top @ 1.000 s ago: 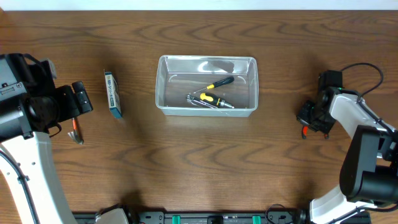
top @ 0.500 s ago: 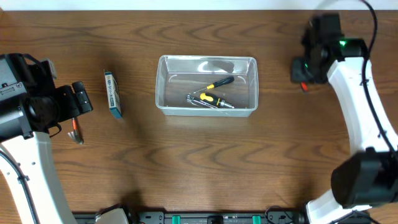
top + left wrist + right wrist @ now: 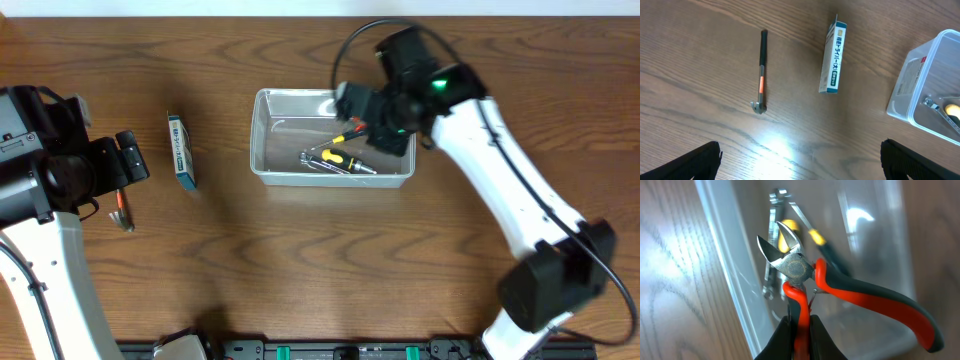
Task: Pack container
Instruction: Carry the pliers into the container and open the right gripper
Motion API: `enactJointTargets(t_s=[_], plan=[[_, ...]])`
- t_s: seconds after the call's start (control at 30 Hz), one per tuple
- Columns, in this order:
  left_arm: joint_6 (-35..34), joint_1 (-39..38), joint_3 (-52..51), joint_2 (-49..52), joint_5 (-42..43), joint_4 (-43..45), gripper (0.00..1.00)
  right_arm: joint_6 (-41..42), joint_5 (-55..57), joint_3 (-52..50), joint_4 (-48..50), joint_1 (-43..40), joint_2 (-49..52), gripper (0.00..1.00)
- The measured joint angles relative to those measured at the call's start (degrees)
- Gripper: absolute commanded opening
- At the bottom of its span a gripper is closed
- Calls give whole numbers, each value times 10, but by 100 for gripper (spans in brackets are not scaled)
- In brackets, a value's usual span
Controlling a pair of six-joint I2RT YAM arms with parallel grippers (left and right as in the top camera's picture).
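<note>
While outside container, box and rod.

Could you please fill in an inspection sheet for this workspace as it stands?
Surface: wooden table, brown grain.
Job's things: container holds yellow-and-metal hand tools.
Clutter: blue-and-white box and slim black tool, left of the container.
Grippers: left gripper open, empty; right gripper shut on red-handled cutters over the container.
Cables: black cable loops above the right arm.
Surroundings: black rail along the near edge.
</note>
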Motion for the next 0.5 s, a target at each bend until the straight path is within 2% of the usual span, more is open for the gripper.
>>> enactJointTargets(t_s=[0.23,0.3,0.33,0.43,0.5], plan=[[0,0,0,0,0,0,98,-25,-11,-1,-1,17,120,2],[0,0,0,0,0,0,98,-22,-11,-2,-1,17,147,4],[0,0,0,0,0,0,98,-20,-12,-3,-1,17,157,8],[0,0,0,0,0,0,98,-11,-11,-6,1,17,167,40],[0,0,0,0,0,0,98,-6,-11,-5,7,17,165,71]])
